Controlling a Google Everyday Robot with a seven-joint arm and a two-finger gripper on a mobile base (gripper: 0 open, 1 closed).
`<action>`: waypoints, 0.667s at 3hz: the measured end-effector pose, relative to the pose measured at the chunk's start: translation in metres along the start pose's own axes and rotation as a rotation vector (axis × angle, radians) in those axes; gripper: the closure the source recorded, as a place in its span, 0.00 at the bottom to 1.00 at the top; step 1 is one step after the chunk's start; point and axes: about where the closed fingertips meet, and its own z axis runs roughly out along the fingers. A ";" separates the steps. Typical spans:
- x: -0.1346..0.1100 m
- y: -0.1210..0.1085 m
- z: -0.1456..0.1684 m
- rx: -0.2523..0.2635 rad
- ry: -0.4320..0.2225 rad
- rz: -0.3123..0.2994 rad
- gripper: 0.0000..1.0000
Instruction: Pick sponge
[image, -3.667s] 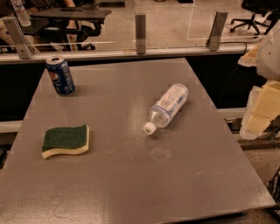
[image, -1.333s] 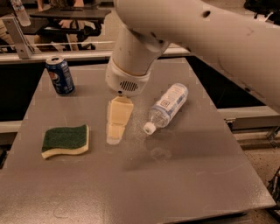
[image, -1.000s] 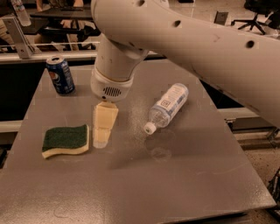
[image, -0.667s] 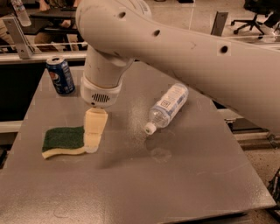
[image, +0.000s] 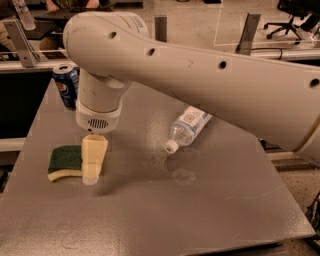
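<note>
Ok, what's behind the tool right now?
The sponge lies on the table behind the tool, which hangs at its end nearer the bottle. That end is covered, so contact cannot be seen.

Cream-white robot arm: 1 thick, smooth tube
Small dark round holes dot its shell. The round wrist carries a grille of short upright slots, and under it hangs the pale yellow, blocky gripper (image: 93, 160) at the right edge of the sponge (image: 65, 158).

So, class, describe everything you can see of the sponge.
The sponge is a rectangular pad with wavy edges, with a dark green scouring top over pale yellow foam. It lies flat, green side up, near the left edge of the table. The gripper stands at its right end, hiding that end; contact is unclear.
</note>
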 end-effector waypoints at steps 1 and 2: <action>-0.007 0.009 0.010 -0.018 0.005 -0.013 0.00; -0.011 0.014 0.018 -0.032 0.012 -0.024 0.16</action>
